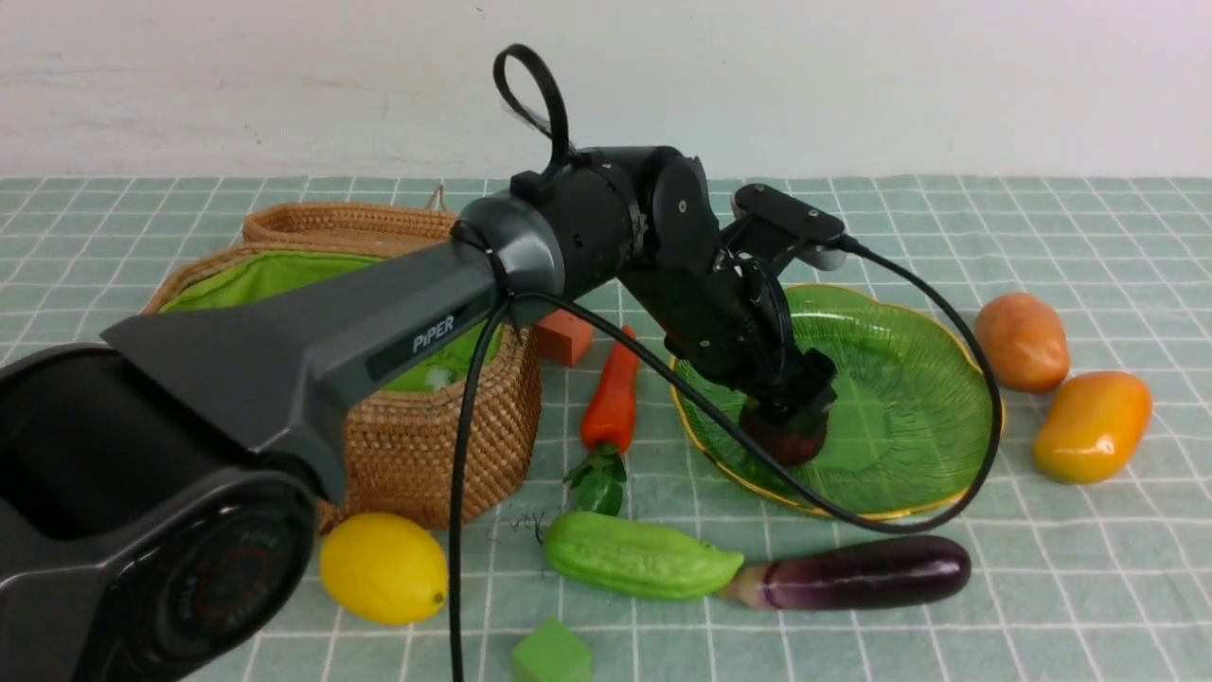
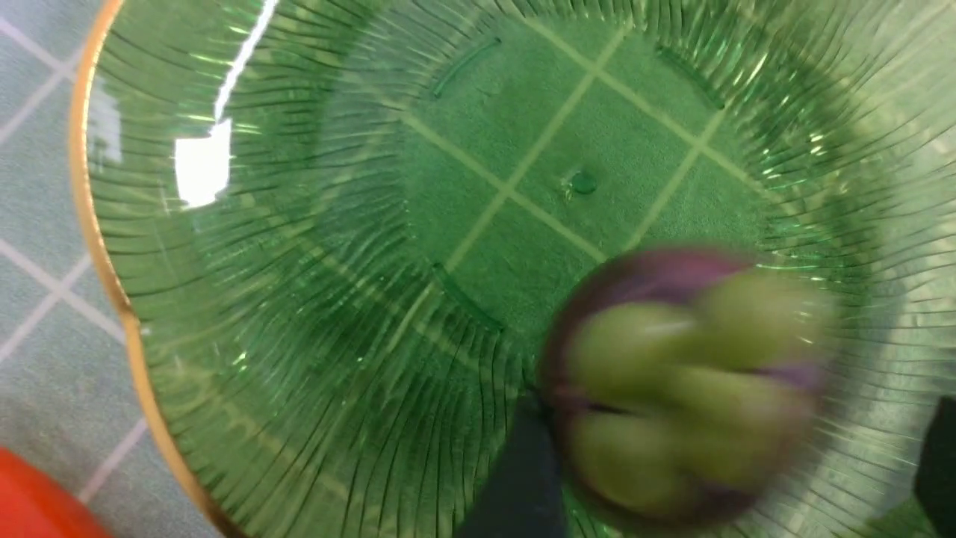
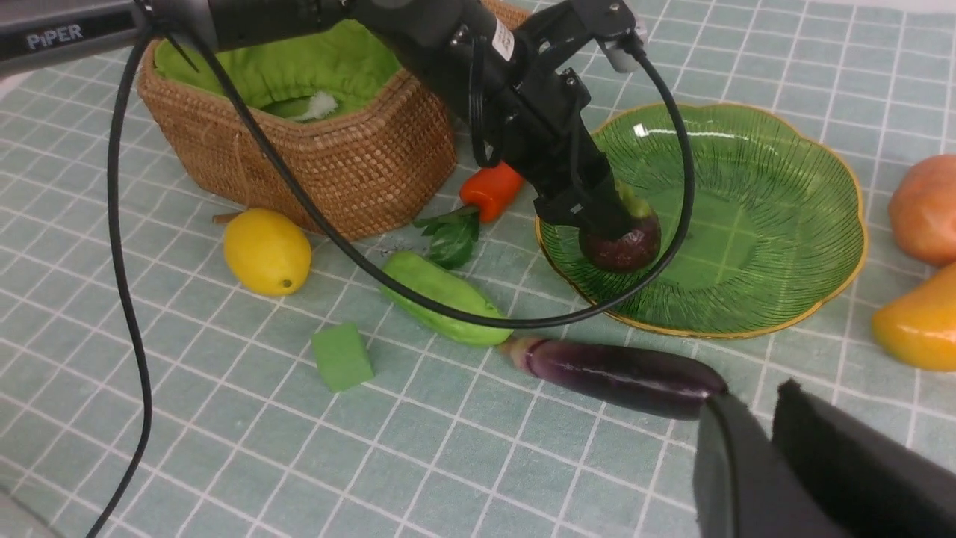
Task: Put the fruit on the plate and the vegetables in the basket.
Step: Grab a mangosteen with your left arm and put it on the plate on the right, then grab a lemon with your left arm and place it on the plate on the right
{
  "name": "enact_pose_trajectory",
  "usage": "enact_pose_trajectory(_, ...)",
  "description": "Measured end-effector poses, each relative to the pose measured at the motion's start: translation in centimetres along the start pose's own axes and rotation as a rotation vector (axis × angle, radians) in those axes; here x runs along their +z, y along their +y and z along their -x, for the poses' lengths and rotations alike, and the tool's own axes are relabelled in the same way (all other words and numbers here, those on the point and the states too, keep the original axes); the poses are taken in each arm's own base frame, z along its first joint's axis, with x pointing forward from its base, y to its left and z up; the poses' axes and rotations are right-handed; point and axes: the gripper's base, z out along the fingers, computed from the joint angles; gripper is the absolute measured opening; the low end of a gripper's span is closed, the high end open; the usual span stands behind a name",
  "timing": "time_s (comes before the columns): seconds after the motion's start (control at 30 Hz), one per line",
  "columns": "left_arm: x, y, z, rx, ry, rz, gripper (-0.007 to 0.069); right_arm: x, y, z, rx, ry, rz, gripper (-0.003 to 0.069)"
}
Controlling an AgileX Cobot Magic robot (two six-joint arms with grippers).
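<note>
Basket (image 1: pixel 445 445) at the left holds no vegetable that I can see. The lemon (image 1: pixel 383 566), carrot (image 1: pixel 614 403) and gourd (image 1: pixel 639 559) lie on the cloth near it, not yet sorted. Further right, the left gripper (image 1: pixel 791 407) stands over the near-left part of the plate (image 1: pixel 900 398). Its jaws look wider than the mangosteen (image 1: pixel 791 443), which seems to rest on the glass. I judge the step is releasing this first fruit. Next the arm should rise straight up without pushing it. The eggplant (image 1: pixel 862 571), potato (image 1: pixel 1021 341) and mango (image 1: pixel 1091 424) wait at the right. The right gripper (image 3: pixel 769 448), nearly closed, holds nothing.
</note>
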Motion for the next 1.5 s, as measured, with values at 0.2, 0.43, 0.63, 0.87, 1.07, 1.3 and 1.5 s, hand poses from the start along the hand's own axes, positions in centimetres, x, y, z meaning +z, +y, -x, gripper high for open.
enact_pose_trajectory(0.2, -3.2, -0.8, 0.7, 0.004, 0.023, -0.022, 0.0638, 0.0, 0.1, 0.0, 0.004, 0.002, 0.008, 0.0087)
enact_pose_trajectory(0.43, -14.6, -2.6, 1.5, -0.153, 0.105, 0.045, 0.0197, 0.0, 0.1, 0.0, 0.005, 0.002, 0.008, 0.0087)
enact_pose_trajectory(0.63, -22.3, -3.8, 0.5, -0.171, 0.053, 0.184, -0.0013, 0.0, 0.1, 0.0, -0.012, 0.002, 0.008, 0.0087)
enact_pose_trajectory(0.87, -25.0, -5.5, -7.4, -0.318, 0.18, 0.254, -0.0013, 0.0, 0.1, 0.1, -0.019, -0.007, 0.011, 0.0087)
enact_pose_trajectory(1.07, -21.1, -5.7, -14.3, -0.293, 0.322, 0.251, -0.0008, 0.0, 0.1, 0.2, -0.021, -0.021, 0.014, 0.0087)
enact_pose_trajectory(1.3, -18.9, -5.6, -17.8, 0.189, 0.441, 0.151, 0.0041, 0.0, 0.1, 0.2, -0.022, -0.021, 0.014, 0.0087)
enact_pose_trajectory(1.5, -18.4, -5.1, -16.8, 0.497, 0.374, 0.166, 0.012, 0.0, 0.3, 0.2, -0.068, -0.018, 0.031, 0.0087)
